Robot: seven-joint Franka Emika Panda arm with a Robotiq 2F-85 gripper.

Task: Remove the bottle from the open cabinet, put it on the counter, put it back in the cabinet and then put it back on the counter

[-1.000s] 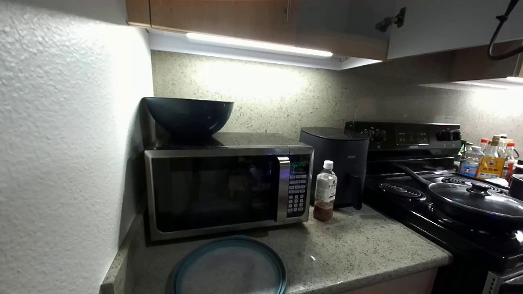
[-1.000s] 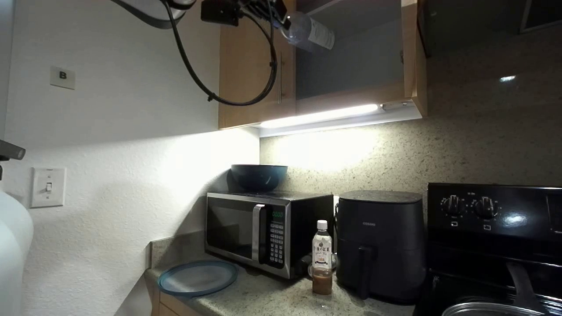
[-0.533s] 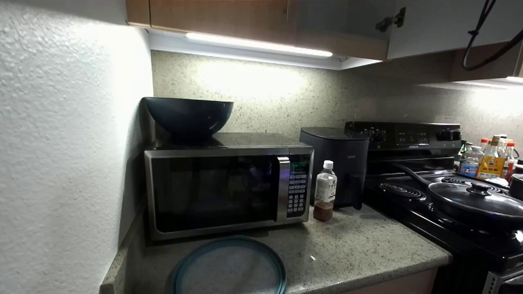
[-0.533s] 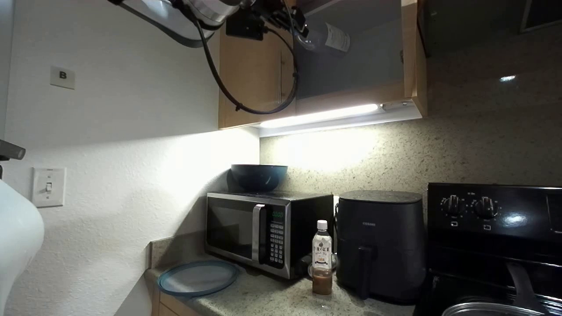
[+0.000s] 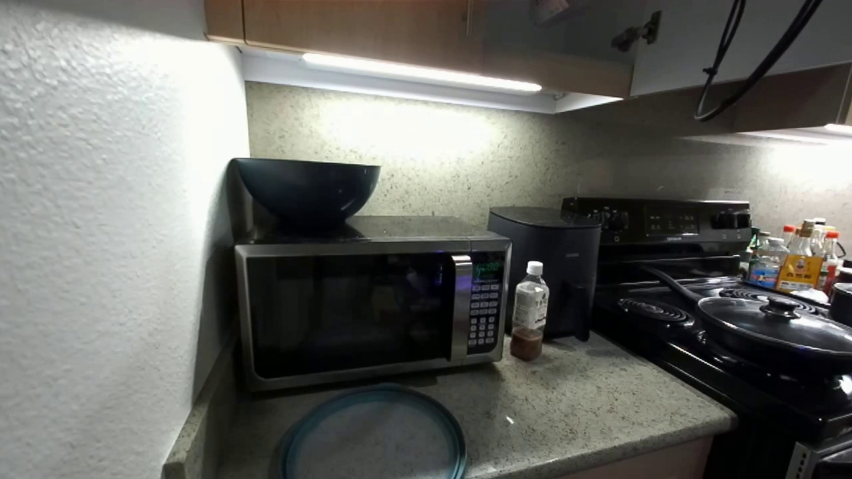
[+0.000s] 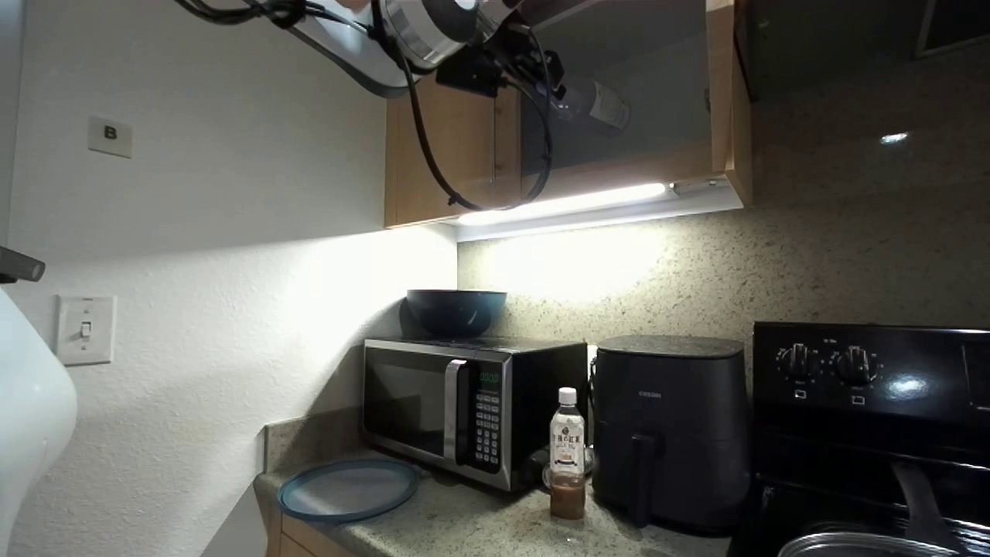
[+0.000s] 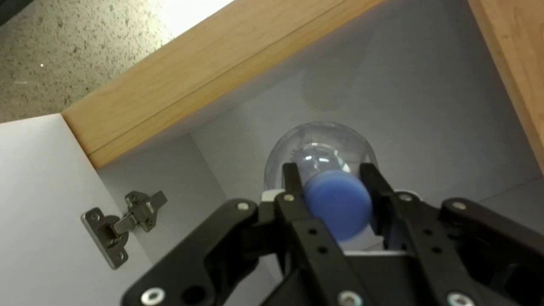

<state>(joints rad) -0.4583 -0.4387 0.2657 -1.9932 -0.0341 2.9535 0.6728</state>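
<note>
Gripper (image 7: 330,172): pinching the blue cap (image 7: 338,206).
Bottle (image 6: 597,104): tilted, at the gripper's four o'clock in an exterior view, open cabinet (image 6: 619,172) behind.

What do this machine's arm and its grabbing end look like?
The smooth, pale arm has a shiny silver metal band and black cables, one forming a wide loop. The matte black gripper has two slim, jointed fingers with round silver screw heads.
</note>
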